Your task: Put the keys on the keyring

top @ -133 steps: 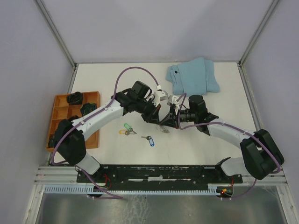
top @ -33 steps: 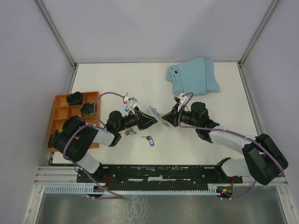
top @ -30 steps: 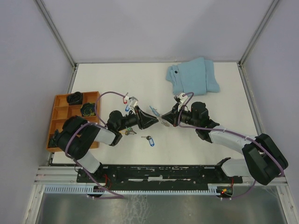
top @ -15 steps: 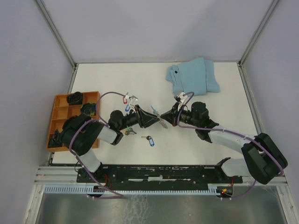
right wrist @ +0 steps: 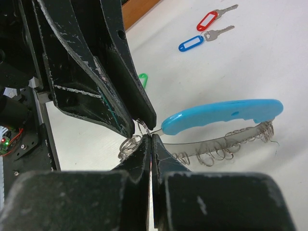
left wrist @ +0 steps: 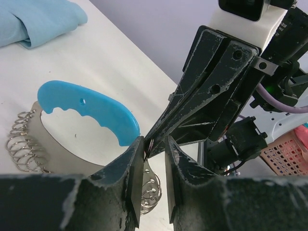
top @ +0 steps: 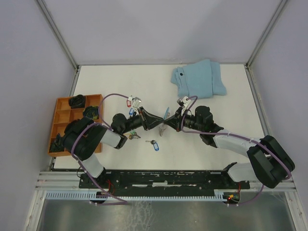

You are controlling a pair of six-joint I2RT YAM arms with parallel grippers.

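Both arms are held well above the table, tip to tip, right end effector (right wrist: pixel 150 137) pinching the keyring (right wrist: pixel 221 115) wire, left end effector (left wrist: pixel 153 144) gaping slightly around it.

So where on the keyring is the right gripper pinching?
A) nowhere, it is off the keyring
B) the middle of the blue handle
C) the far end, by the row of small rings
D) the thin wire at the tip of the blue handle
D: in the right wrist view the right gripper is shut on the thin wire leaving the near tip of the blue handle of the keyring; the handle's middle and far end are free.
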